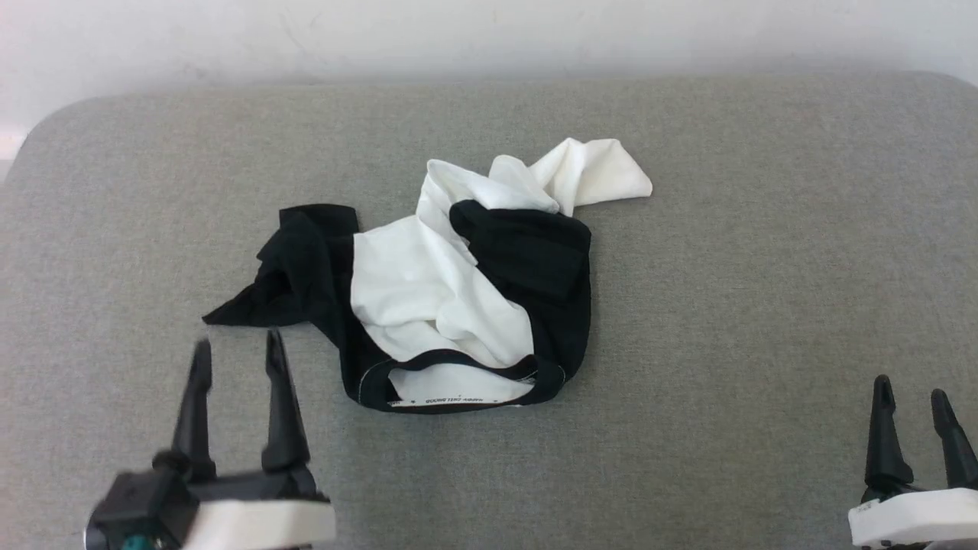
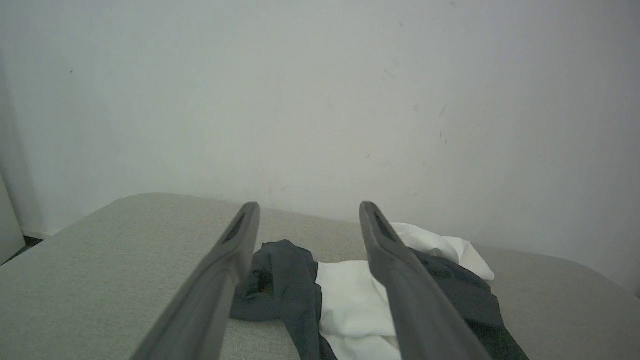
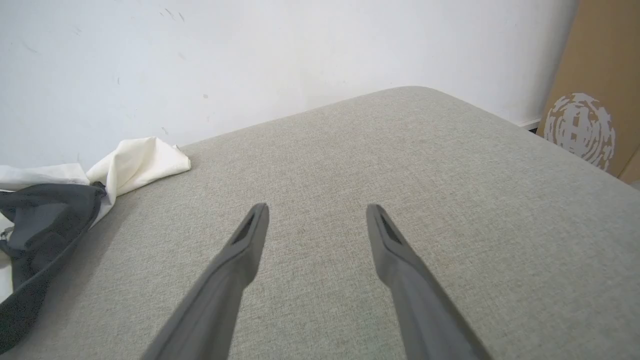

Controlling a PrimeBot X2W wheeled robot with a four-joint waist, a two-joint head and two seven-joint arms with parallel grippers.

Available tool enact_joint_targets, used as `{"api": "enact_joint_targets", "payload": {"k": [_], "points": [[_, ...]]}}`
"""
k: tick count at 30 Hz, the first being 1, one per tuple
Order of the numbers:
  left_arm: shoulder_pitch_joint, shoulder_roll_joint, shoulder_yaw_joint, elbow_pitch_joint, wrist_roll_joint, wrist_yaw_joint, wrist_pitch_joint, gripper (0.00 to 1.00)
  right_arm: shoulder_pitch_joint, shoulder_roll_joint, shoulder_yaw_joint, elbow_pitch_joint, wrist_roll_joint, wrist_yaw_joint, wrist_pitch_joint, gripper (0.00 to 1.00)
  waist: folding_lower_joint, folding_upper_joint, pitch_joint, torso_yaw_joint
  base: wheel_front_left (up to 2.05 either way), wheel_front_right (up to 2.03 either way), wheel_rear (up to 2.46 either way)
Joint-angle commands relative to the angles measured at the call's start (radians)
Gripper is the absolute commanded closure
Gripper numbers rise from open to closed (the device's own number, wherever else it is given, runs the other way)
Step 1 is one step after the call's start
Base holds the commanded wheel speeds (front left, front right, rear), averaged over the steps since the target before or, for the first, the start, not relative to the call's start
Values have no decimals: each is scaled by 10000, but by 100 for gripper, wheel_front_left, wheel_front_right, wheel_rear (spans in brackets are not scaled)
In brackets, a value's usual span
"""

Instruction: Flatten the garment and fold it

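Fingers (image 1: 284, 412), long and dark on both grippers, stand apart with nothing between them. A crumpled soft white T-shirt with black sleeves and collar, the garment (image 1: 428, 290), lies bunched near the middle of a grey woven cushioned surface (image 1: 726, 305). Its collar is toward the robot and one white corner is flipped out at the far right. The left gripper (image 1: 238, 340) is in the air, short of the garment's black sleeve tip. The right gripper (image 1: 911, 386) is well apart at the near right. A white wall (image 1: 489, 30) stands behind the surface.

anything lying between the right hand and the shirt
Nothing: only bare grey fabric surface separates the right hand from the garment, plain in the head view.
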Motion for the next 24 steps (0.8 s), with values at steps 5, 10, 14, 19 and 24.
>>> {"api": "enact_joint_targets", "payload": {"k": [5, 10, 14, 19, 24], "points": [[826, -408, 277, -27, 117, -149, -43, 0, 138, 13, 251, -196, -306, -7, -45, 0, 0, -1, -233, 448, 0, 0, 0], [874, -463, 451, -115, 308, -271, -44, 0, -533, 13, 1714, -652, -809, -7, 748, 0, 0, -1, -307, 654, 0, 0, 0], [829, -470, 372, -98, 309, -267, -44, 0, -1563, 13, 2933, -1211, -758, -7, 2950, 0, 0, -1, -273, 746, 0, 0, 0], [667, -472, 55, -49, 172, -212, -44, 0, -2735, -125, 3442, -1062, -44, -7, 6001, 0, 0, -1, -84, 975, 0, 0, 0], [396, -473, -191, 92, 57, -230, -45, 0, -3628, -181, 3553, -273, 51, -7, 8029, 0, 0, -1, 136, 1307, 0, 0, 0]]}}
